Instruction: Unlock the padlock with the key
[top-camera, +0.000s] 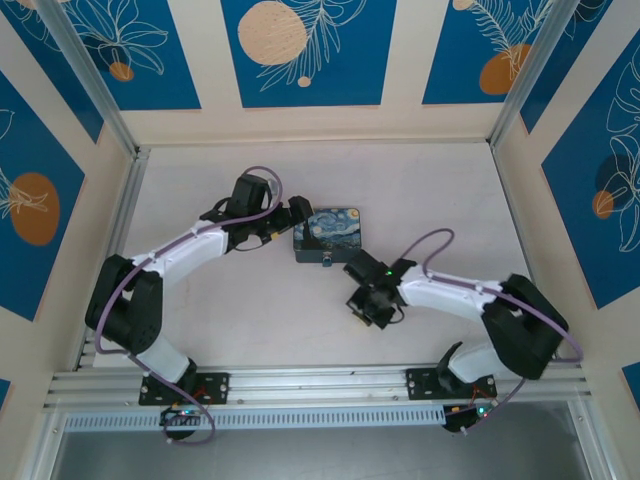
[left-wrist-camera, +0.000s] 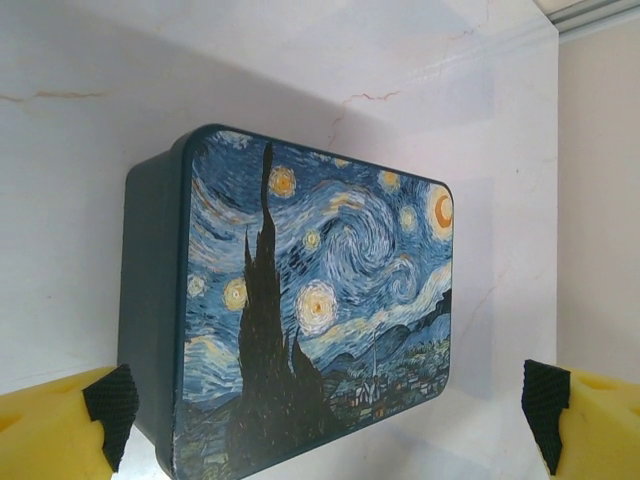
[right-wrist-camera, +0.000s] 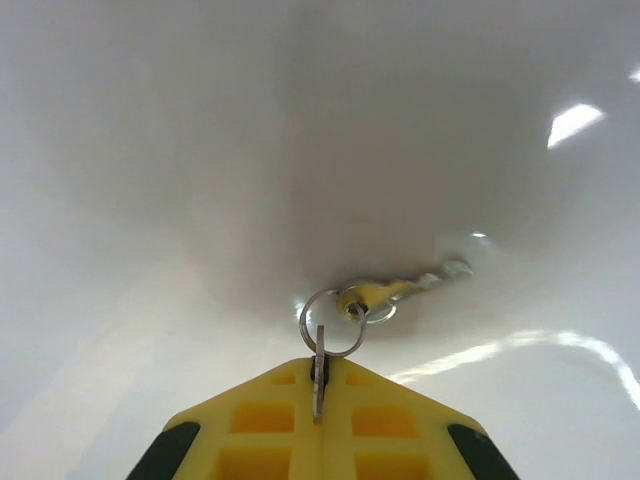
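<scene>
My right gripper (right-wrist-camera: 318, 372) is shut on the key (right-wrist-camera: 319, 350), a thin silvery blade seen edge-on between the yellow fingers. A small ring (right-wrist-camera: 304, 320) hangs from it, with a second key (right-wrist-camera: 405, 291) resting on the white table. From above, the right gripper (top-camera: 364, 306) points down, just near and right of the padlock (top-camera: 328, 264), a tiny bluish piece with a brass spot at the tin's near edge. My left gripper (left-wrist-camera: 328, 405) stands open, its black pads (left-wrist-camera: 112, 400) on either side of the tin's near end. In the top view the left gripper (top-camera: 296, 226) is at the tin's left end.
The square tin (top-camera: 330, 233) printed with a swirly night-sky painting lies mid-table; in the left wrist view the tin (left-wrist-camera: 310, 300) lies flat, lid up. Metal rails (top-camera: 120, 215) and patterned walls bound the white table on the left, right and back.
</scene>
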